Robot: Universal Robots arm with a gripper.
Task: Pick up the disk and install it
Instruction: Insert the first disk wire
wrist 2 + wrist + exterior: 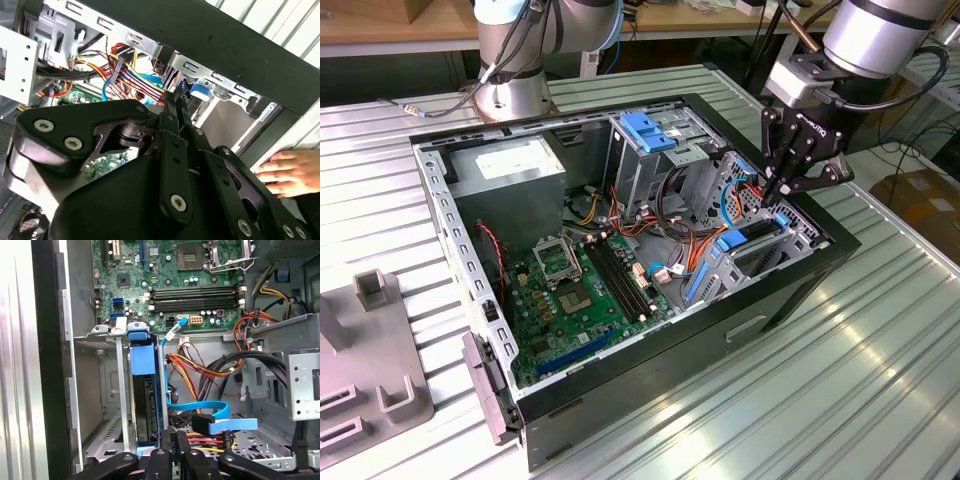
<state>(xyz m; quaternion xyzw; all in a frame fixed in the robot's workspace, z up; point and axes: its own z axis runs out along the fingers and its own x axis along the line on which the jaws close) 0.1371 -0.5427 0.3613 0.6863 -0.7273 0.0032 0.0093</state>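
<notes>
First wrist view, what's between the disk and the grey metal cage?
Between disk and cage: blue flat cable, orange-yellow wires, black cables, in the first wrist view.

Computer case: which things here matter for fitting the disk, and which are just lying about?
Job: disk, orange cables, drive bay, gripper above it.
Bystanders: motherboard, power supply, a person's hand, grey fixture.

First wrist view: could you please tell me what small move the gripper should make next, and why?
Probably bring the held power cable to the disk's connector: the disk stands between the drive cage rails, with the gripper at its edge, and its power connection isn't evident.
</notes>
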